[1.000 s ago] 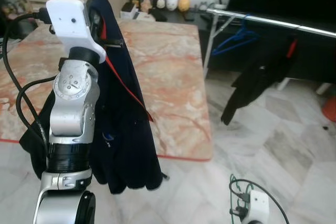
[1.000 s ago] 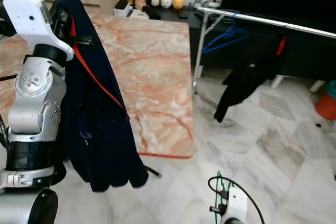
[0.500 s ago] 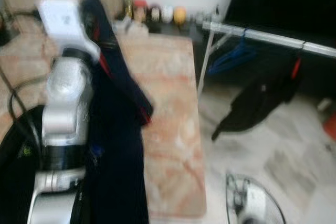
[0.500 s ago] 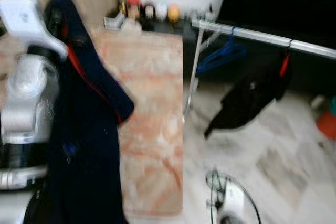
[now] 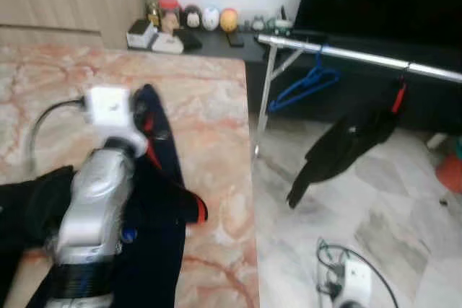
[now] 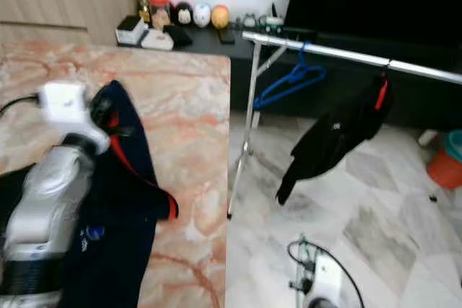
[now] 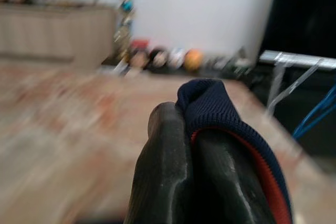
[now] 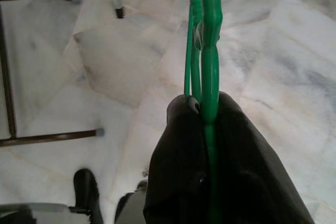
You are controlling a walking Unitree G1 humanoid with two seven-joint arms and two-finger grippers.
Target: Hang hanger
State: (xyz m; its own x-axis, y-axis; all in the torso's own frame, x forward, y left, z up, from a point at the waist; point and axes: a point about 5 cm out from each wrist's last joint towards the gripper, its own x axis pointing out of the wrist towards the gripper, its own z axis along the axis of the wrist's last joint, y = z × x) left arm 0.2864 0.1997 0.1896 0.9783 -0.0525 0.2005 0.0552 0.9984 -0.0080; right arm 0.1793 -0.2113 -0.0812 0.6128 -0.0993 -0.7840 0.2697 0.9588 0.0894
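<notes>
Two head cameras look forward and down from above, sharing the marble desk (image 5: 209,106), a metal clothes rail (image 6: 339,54) and the tiled floor. The left wrist camera sits close behind its claw (image 7: 181,171), facing across the desk towards the rail. The right wrist camera looks along its claw (image 8: 210,156), slantwise down at the floor.

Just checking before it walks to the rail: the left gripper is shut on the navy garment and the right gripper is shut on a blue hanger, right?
Not quite. The right gripper is shut on a green hanger, as the right wrist view shows. The blue hanger is already hanging on the rail. The left gripper is indeed shut on the navy garment.
</notes>
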